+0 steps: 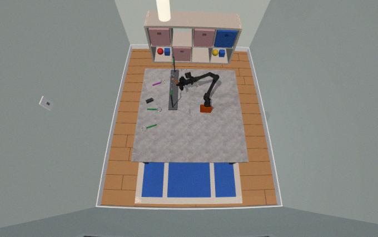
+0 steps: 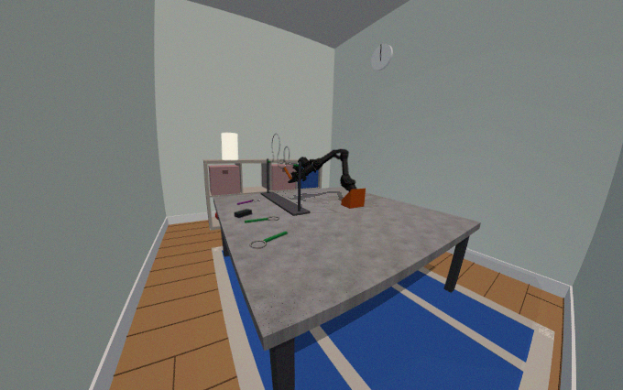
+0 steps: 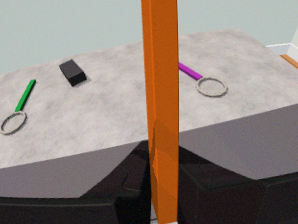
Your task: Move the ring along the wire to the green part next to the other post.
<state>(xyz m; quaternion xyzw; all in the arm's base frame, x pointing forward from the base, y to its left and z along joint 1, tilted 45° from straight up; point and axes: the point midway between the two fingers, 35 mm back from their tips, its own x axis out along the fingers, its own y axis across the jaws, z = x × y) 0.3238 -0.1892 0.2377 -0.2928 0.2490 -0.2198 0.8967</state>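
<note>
My gripper [image 1: 178,83] [image 2: 290,179] [image 3: 154,147] is shut on the orange handle [image 1: 175,81] [image 2: 288,172] [image 3: 162,90], which slants up from the fingers. The small pale ring [image 1: 172,76] [image 2: 281,165] at its upper end is between the two posts, nearer the far one; whether it touches the wire is too small to tell. The thin grey wire [image 2: 276,134] rises in two loops. The far post [image 1: 174,66] [image 2: 267,178] and the near post [image 1: 172,102] [image 2: 300,192] have green wire parts at their tops. The ring and wire are out of the wrist view.
The posts stand on a dark base [image 1: 175,103] [image 2: 276,200]. Beyond it lie a purple-handled ring [image 1: 157,83] [image 2: 245,202] [image 3: 190,71], a black block [image 1: 149,100] [image 2: 242,212] [image 3: 73,73] and two green-handled rings [image 1: 152,109] [image 1: 151,126]. A shelf [image 1: 192,20] stands behind the table.
</note>
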